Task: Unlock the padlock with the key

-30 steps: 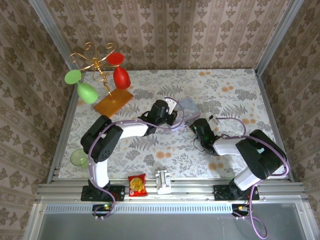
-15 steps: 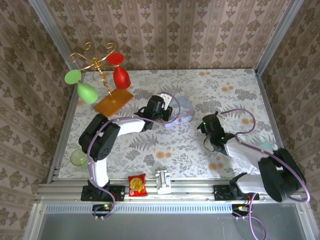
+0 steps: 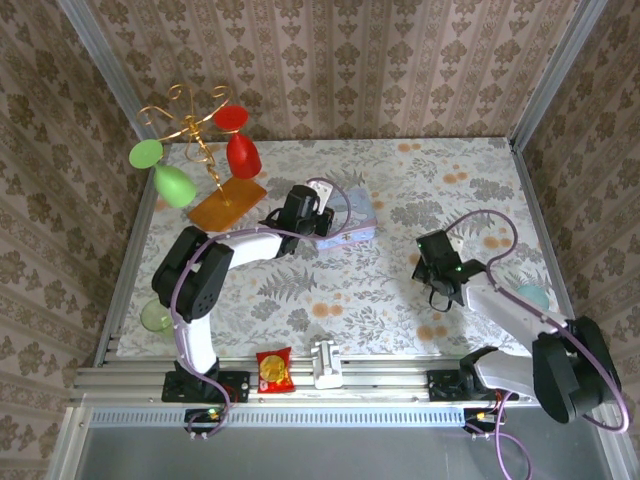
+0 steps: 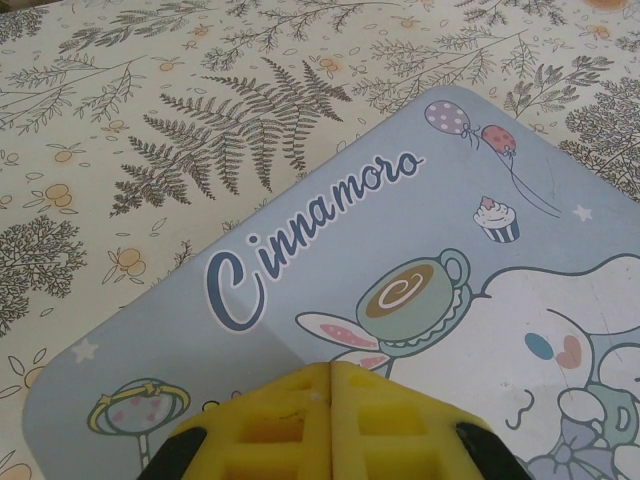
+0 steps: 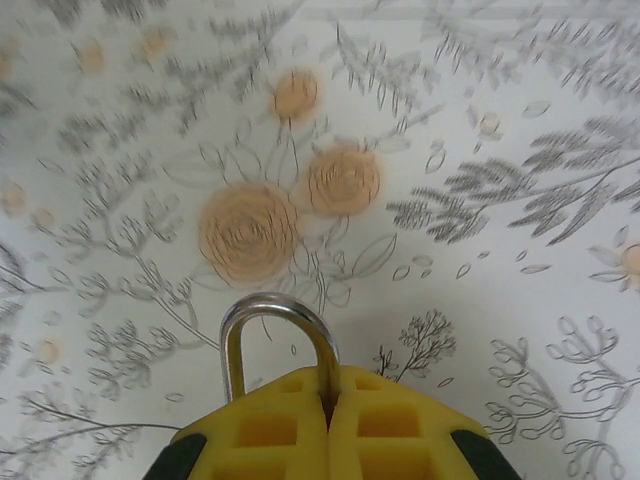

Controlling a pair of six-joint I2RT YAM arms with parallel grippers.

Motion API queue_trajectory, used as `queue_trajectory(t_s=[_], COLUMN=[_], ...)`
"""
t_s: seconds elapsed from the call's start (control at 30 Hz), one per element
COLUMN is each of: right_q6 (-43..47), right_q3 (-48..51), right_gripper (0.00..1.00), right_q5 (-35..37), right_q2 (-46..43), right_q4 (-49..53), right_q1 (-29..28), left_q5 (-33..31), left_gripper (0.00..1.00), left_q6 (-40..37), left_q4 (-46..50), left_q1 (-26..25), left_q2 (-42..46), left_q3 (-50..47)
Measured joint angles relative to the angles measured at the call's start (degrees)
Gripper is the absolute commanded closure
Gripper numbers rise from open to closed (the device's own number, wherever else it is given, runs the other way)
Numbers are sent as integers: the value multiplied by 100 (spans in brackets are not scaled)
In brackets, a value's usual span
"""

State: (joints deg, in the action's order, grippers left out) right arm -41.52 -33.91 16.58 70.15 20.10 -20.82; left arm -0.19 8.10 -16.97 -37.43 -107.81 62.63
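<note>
Right gripper (image 5: 328, 385) is clamped shut on the padlock (image 5: 272, 299), whose silver shackle (image 5: 229, 350) loops out just beyond its yellow tips above the floral worktop (image 5: 480, 150), while the left gripper (image 4: 330, 372), well apart to its left, is closed on nothing over the pale blue cartoon tin (image 4: 400, 200).

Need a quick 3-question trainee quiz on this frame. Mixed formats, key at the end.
1. True or false: the right gripper is shut on the padlock, whose silver shackle sticks out past the fingertips.
2. Where is the left gripper relative to the blue tin? A above its lid; B inside it; C far off it.
3. Fill in: the left gripper's jaws are ___.
Key: 1 true; 2 A; 3 shut.
</note>
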Motion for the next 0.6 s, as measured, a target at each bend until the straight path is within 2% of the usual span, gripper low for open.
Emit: queue_trajectory(t_s=[0.3,0.47,0.53,0.6], right_q6=[190,317,389,461], right_q3=[-356,-540,-621,-697], right_gripper=[100,100,96,94], right_q5=[-431,-446,-448,-444], right_q2=[1305,1515,1624,1690], right_q4=[-413,-409,-404,-317], right_q1=[-35,-111,-129,-138], left_q5=[144,175,190,208], left_gripper=[92,91,87,78], left_q6=[70,136,151,170], left_q4=[153,210,225,269], left_q1=[103,120,122,120], left_q2=[142,205,238,269], left_q3=[-66,-114,-151,-160])
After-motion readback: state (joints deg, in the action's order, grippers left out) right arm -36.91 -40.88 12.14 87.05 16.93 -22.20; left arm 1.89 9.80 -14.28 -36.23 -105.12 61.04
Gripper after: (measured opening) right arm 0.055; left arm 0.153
